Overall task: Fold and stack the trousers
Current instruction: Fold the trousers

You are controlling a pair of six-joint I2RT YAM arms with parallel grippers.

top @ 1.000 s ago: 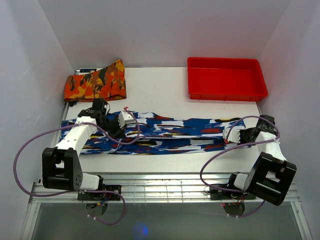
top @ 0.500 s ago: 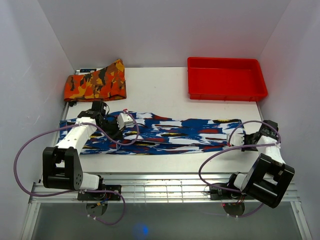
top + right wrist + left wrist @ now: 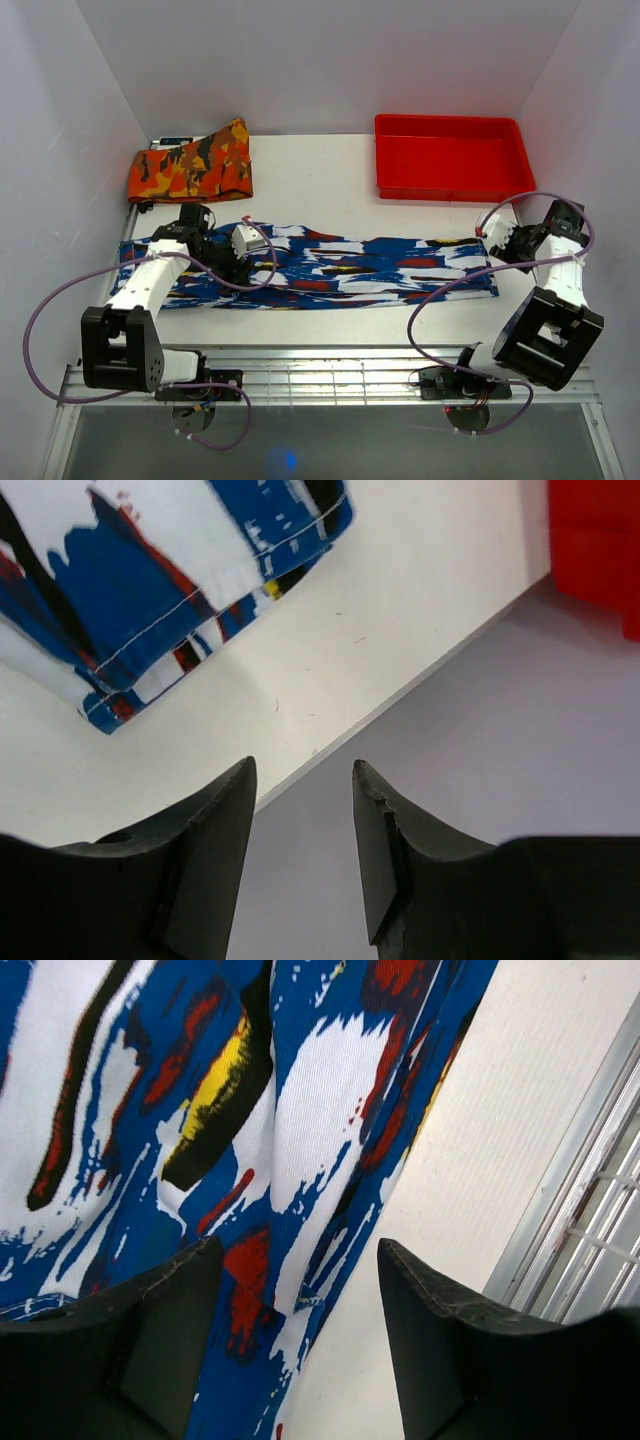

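Observation:
The trousers (image 3: 330, 268), blue and white with red patches, lie flat in one long strip across the table, from left to right. My left gripper (image 3: 236, 262) hovers low over their left part with its jaws open. In the left wrist view the printed trousers (image 3: 200, 1110) fill the left part of the frame, and nothing sits between the fingers (image 3: 160, 1330) of the left gripper (image 3: 300, 1252). My right gripper (image 3: 498, 243) stands open just past the strip's right end. The right wrist view shows the stitched hem of the trousers (image 3: 150, 590) lying free on the table, away from the right gripper (image 3: 302, 770).
A folded orange camouflage garment (image 3: 190, 166) lies at the back left. A red tray (image 3: 452, 185) stands at the back right, with its corner (image 3: 600, 550) in the right wrist view. The right wall is close to the right arm. A metal grate (image 3: 600, 1220) runs along the near edge.
Both grippers have opened and let go of the trousers. The right arm pulled the strip's end to the right, then rose and swung back. The left gripper has barely shifted.

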